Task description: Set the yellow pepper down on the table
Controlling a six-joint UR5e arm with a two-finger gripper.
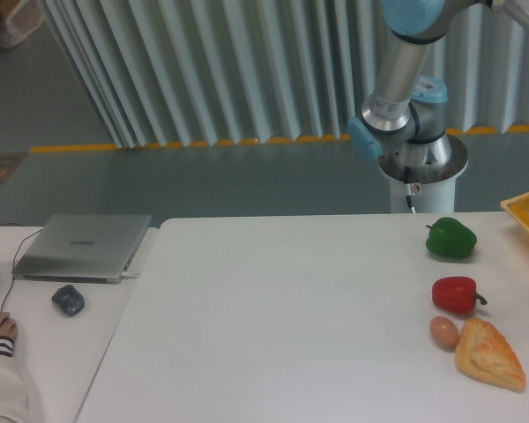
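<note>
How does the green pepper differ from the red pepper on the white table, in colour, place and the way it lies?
The green pepper is dark green; the red pepper is bright red. The green pepper lies farther back on the table, nearer the arm's base; the red pepper lies closer to the camera, beside an egg. The red pepper's stem points right; the green pepper's stem is hard to make out. Both are glossy, similar in size and untouched.
</note>
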